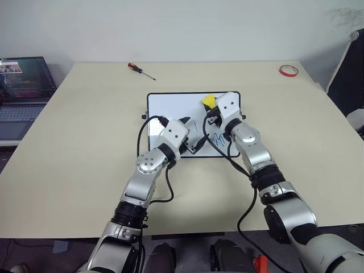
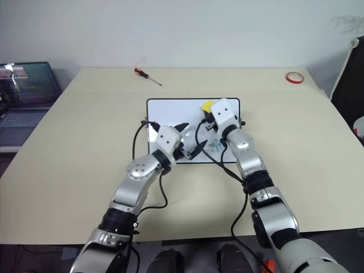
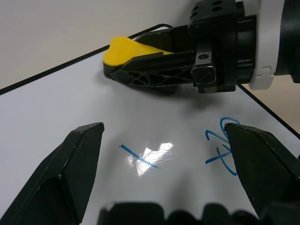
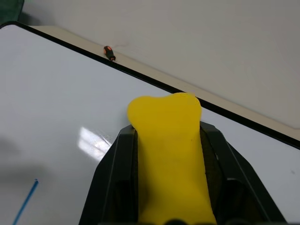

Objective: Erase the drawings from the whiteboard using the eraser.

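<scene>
The whiteboard (image 1: pixel 170 114) lies flat on the middle of the table. My right gripper (image 1: pixel 210 109) is shut on the yellow, black-based eraser (image 1: pixel 209 100), (image 4: pixel 166 154), holding it over the board's far right part; whether it touches the surface I cannot tell. The blue drawings (image 1: pixel 218 138) sit at the board's near right, beside my right forearm. A squiggle (image 3: pixel 221 146) and a short stroke (image 3: pixel 139 157) lie in front of my left gripper (image 1: pixel 191 135). That gripper stands open just above the board's middle, with nothing between its fingers.
An orange-handled screwdriver (image 1: pixel 141 70) lies on the table beyond the board. A red tape ring (image 1: pixel 288 70) sits at the far right corner. A laptop (image 1: pixel 23 91) stands off the table's left side. A chair (image 1: pixel 348 68) is at the far right.
</scene>
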Controlling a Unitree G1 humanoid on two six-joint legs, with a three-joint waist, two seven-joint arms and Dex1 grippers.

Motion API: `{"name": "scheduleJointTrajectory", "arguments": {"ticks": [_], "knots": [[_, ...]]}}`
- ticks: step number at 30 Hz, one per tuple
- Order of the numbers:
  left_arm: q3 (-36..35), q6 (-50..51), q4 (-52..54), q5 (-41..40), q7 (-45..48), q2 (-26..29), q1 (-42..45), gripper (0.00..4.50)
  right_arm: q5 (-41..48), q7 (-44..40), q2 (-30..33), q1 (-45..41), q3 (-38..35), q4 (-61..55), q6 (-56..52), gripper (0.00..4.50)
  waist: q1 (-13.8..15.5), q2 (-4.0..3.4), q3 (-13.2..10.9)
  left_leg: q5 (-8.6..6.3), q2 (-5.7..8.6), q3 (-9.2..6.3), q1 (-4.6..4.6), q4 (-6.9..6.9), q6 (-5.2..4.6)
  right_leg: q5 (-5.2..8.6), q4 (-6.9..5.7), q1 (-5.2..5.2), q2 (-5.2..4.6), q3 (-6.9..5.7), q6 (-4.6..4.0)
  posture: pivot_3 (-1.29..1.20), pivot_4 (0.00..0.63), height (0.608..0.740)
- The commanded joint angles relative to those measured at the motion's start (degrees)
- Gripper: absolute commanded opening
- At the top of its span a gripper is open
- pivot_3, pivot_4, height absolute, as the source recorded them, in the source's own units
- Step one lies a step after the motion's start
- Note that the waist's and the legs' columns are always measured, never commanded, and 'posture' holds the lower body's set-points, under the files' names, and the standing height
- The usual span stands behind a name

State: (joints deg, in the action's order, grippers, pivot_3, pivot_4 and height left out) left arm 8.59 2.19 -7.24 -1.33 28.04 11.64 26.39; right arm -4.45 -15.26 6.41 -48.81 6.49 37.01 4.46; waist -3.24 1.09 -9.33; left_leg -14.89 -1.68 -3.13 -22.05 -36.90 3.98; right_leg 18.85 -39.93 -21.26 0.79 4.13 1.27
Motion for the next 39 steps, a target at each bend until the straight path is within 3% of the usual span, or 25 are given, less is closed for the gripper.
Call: {"name": "scheduleJointTrajectory", "arguments": {"ticks": [1, 10, 16, 19, 29, 39], "knots": [[-0.5, -0.2, 3.0, -0.1, -0.6, 0.2, -0.3, 4.50, -1.1, -1.7, 0.5, 1.2, 1.3, 0.1, -1.7, 1.30, 0.0, 0.00, 0.0, 0.00, 0.00, 0.00, 0.00, 0.00, 0.00, 0.00, 0.00, 0.00, 0.00, 0.00, 0.00, 0.00, 0.150, 0.740], [-0.2, 0.3, 3.2, -0.2, -0.5, 0.0, -0.2, 4.50, -1.3, -1.9, 6.1, 8.0, -0.5, -6.6, -6.2, 1.30, 0.6, 0.01, 0.0, 0.01, 0.05, -0.17, 0.04, -0.06, 0.00, 0.00, -0.01, 0.14, -0.02, -0.01, 0.01, 0.00, 0.150, 0.740], [0.4, -0.4, 1.4, -0.4, 0.3, -1.0, 1.0, 4.50, -0.8, -3.3, 14.5, 13.6, -3.4, -11.3, -9.0, 1.30, 2.0, 0.03, 0.0, 0.01, 0.12, -0.22, 0.04, -0.07, 0.00, 0.00, 0.02, 0.21, 0.01, -0.06, 0.02, 0.00, 0.150, 0.740], [0.5, -0.6, 1.1, -0.3, 0.4, -1.3, 1.1, 4.50, -0.2, -4.1, 15.9, 16.2, -3.8, -14.8, -10.6, 1.30, 2.1, 0.08, 0.0, 0.01, 0.14, -0.26, 0.13, -0.09, 0.00, -0.02, 0.13, 0.40, 0.00, -0.09, 0.07, 0.00, 0.150, 0.740], [0.9, -1.2, 0.5, -0.3, 0.6, -1.9, 1.4, 4.50, 1.2, -5.2, 12.9, 17.4, -2.8, -20.0, -12.5, 1.30, 1.1, 0.09, 0.1, 0.01, 0.13, -0.20, 0.26, -0.04, 0.00, -0.03, 0.25, 0.52, 0.08, -0.04, 0.08, 0.00, 0.150, 0.740], [0.7, -0.9, 1.6, -0.2, 0.3, -1.4, 0.3, 4.50, 0.2, -4.1, 4.9, 6.4, -0.4, -10.7, -9.0, 1.30, -0.6, 0.07, 0.0, 0.01, 0.10, 0.05, 0.18, 0.03, 0.00, -0.08, 0.12, 0.16, 0.13, 0.03, 0.06, 0.00, 0.150, 0.740]]}}
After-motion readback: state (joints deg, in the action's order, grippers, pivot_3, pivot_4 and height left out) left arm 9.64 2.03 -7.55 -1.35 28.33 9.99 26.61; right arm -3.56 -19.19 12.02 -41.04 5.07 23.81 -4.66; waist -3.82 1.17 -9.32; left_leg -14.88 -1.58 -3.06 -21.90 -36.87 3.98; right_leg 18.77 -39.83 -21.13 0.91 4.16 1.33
